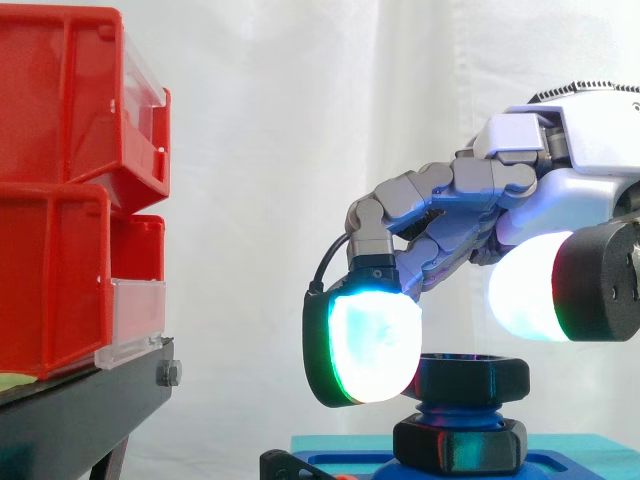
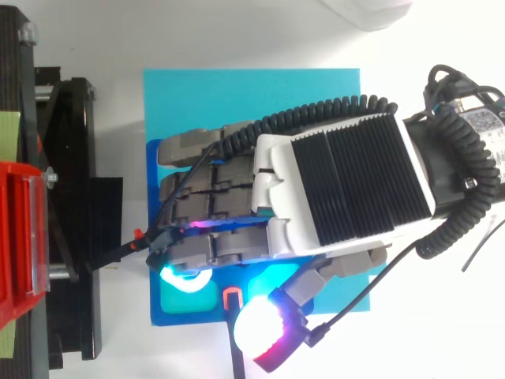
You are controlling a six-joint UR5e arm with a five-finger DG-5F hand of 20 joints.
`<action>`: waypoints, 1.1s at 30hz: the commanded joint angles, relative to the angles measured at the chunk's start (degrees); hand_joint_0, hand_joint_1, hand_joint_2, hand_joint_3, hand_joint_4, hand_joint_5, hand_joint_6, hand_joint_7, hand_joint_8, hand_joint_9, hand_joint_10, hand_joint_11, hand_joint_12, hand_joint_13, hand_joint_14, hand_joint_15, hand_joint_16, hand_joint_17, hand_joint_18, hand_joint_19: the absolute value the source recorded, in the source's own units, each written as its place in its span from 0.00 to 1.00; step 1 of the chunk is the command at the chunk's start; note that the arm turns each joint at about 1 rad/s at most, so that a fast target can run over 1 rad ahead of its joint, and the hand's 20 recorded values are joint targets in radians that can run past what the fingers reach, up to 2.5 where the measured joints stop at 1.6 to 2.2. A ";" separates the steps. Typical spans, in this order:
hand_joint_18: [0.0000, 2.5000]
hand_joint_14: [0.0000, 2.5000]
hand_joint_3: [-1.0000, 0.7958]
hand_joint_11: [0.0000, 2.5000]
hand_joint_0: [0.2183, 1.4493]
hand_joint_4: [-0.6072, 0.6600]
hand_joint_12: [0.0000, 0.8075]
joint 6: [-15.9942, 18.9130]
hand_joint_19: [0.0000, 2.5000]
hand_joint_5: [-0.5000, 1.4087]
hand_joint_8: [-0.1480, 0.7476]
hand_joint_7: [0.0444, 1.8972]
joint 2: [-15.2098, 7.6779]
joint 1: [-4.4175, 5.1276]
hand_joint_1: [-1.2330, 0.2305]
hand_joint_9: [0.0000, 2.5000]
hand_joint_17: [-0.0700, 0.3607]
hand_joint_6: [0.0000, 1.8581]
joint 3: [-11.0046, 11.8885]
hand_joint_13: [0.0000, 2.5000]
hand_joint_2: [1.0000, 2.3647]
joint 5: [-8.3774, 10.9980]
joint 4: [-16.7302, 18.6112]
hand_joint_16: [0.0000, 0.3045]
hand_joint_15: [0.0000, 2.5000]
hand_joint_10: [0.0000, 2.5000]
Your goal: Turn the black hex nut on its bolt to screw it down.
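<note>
Beneath the hand [image 1: 570, 180], the black hex nut [image 1: 480, 378] sat high on its blue bolt [image 1: 460, 412], above a second black nut [image 1: 462, 447]; whether the hand gripped it could not be told. Under them a teal board [image 2: 252, 95] lay on the white surface [image 2: 237, 31]. Ahead of the hand stood red bins [image 1: 60, 200] on a black stand [image 1: 90, 400], before a white curtain [image 1: 300, 120].
</note>
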 commanded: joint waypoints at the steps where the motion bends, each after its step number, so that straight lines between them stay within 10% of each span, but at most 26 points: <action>1: 0.16 0.00 0.28 0.13 0.23 0.63 0.41 0.00 0.10 0.19 0.46 0.60 0.02 -0.51 0.55 0.21 0.41 0.27 0.00 0.22 0.00 -0.79 -0.02 0.16 0.09 0.00; 33: 0.17 0.00 0.28 0.13 0.23 0.63 0.40 -0.18 0.10 0.19 0.46 0.60 -1.21 -6.75 0.55 0.21 0.42 0.27 0.00 0.22 0.00 -9.84 3.32 0.16 0.09 0.00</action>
